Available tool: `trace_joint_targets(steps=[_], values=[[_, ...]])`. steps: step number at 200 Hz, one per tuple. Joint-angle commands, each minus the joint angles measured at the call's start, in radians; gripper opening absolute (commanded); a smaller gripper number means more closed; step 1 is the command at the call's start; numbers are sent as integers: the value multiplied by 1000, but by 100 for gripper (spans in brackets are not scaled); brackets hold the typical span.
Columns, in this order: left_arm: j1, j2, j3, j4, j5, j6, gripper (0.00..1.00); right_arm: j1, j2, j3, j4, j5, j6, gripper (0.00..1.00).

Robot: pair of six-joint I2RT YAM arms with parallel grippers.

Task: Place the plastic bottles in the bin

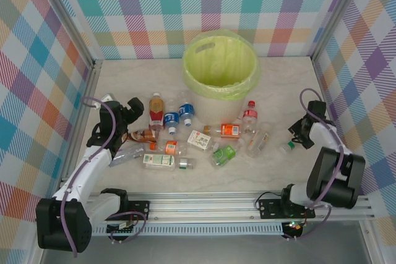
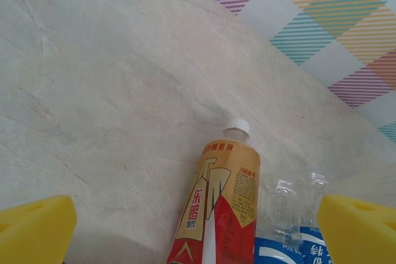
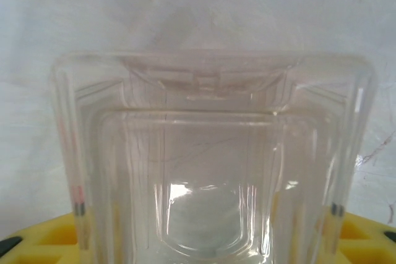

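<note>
Top external view: the pale marbled table (image 1: 278, 174) carries the bin (image 1: 220, 66) at its far middle, a round pale bucket lined with a yellow-green bag. Just near of the bin, the plastic bottles (image 1: 185, 140) lie scattered in a loose band between the two arms, with red, orange, blue, green and white labels.

The left gripper (image 1: 133, 110) hangs at the left end of that band. In its wrist view, its yellow fingertips (image 2: 34, 230) stand wide apart and grasp nothing. Between them lies a tan-and-red bottle (image 2: 219, 208) with a white cap pointing far, its label printed with large Chinese characters reading 东鹏. Touching its right side is a crushed blue-labelled bottle (image 2: 288, 242) with white characters cut off at the edge.

The right gripper (image 1: 297, 134) is at the right of the table. In its wrist view, its yellow pads (image 3: 37, 239) are closed against the sides of a clear square bottle (image 3: 210, 153).
</note>
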Motion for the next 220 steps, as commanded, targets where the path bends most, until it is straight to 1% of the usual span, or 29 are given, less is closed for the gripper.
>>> trace_joint_targets(steps=[1, 21, 38, 57, 74, 86, 96, 120, 124, 133, 161, 189, 201, 220], values=[[7, 41, 40, 11, 41, -59, 100, -5, -170, 14, 76, -105, -66, 54], [0, 91, 75, 1, 76, -120, 100, -1, -330, 52, 145, -270, -120, 54], [-12, 135, 112, -8, 112, -165, 100, 9, -405, 123, 198, -431, -156, 54], [-36, 177, 147, -11, 133, -209, 100, 29, -412, 221, 260, -572, -161, 54], [-58, 201, 175, -37, 136, -231, 100, 59, -382, 320, 350, -675, -119, 54], [-64, 211, 200, -77, 136, -231, 100, 97, -339, 400, 414, -735, -80, 55], [-63, 214, 216, -127, 130, -230, 100, 151, -292, 470, 455, -772, -69, 56], [-62, 191, 226, -222, 94, -225, 100, 319, -157, 634, 462, -755, -146, 58], [-62, 185, 224, -262, 91, -224, 100, 341, -129, 660, 456, -749, -164, 58], [-62, 169, 217, -290, 88, -221, 100, 384, -69, 719, 437, -731, -193, 58], [-59, 130, 193, -374, 93, -213, 100, 452, 111, 857, 401, -685, -213, 57], [-59, 94, 168, -459, 61, -213, 100, 516, 263, 979, 308, -705, -299, 58], [-57, 80, 156, -478, 51, -206, 100, 549, 325, 1043, 226, -670, -362, 59], [-54, 66, 139, -497, 43, -202, 100, 597, 398, 1107, 117, -570, -447, 60]])
